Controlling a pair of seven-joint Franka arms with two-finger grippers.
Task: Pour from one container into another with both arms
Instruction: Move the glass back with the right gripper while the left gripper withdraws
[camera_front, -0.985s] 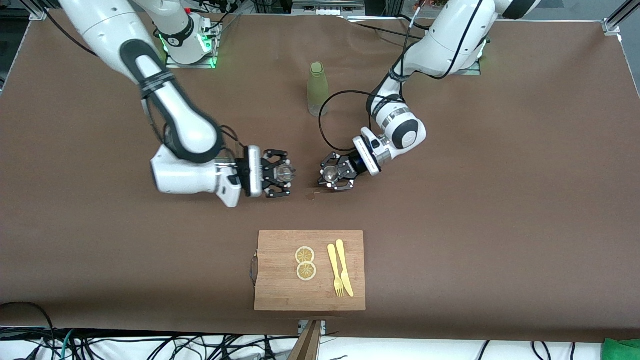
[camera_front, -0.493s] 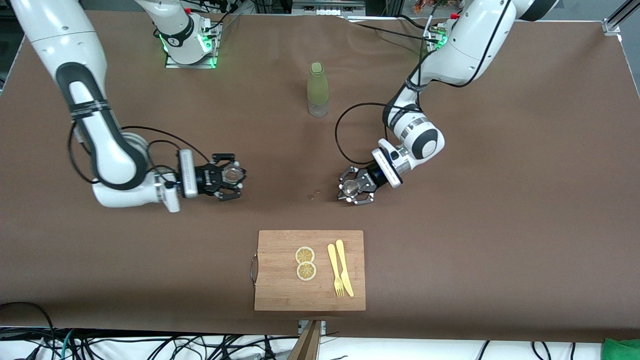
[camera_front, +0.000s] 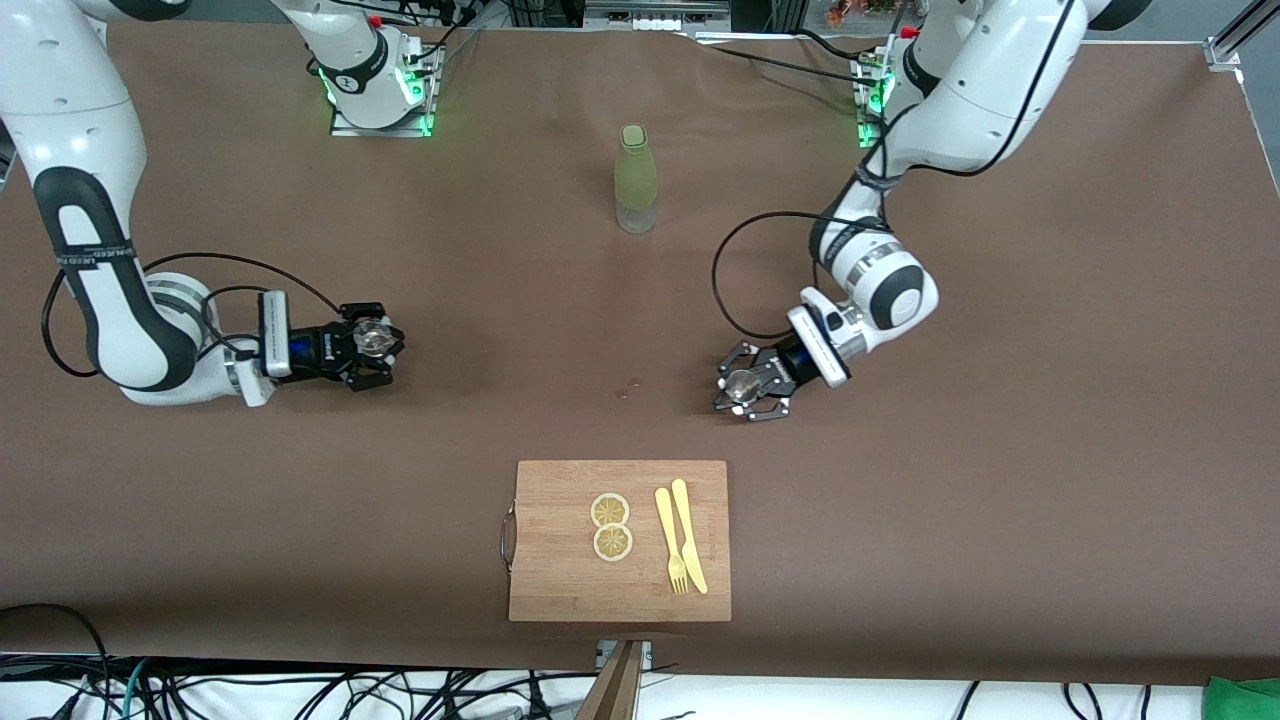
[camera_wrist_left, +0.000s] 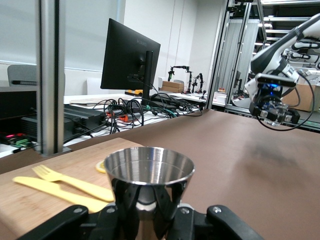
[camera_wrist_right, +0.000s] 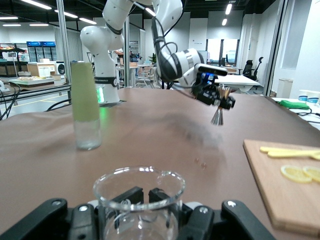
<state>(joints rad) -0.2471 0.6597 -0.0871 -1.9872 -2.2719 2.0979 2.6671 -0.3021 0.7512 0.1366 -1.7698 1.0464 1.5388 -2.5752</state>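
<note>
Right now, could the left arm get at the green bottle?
Probably not: the left gripper is shut on a metal cup, so its fingers are taken. The path to the green bottle itself looks free.

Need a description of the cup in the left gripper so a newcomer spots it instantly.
Start at the wooden cutting board with lemon slices and yellow cutlery; just toward the left arm's end, the left gripper hangs above the brown table. Clamped upright in it is a small shiny steel cup flaring to its rim. The right gripper holds a clear glass beaker instead.

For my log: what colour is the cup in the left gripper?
Shiny silver metal cup; left wrist view.
</note>
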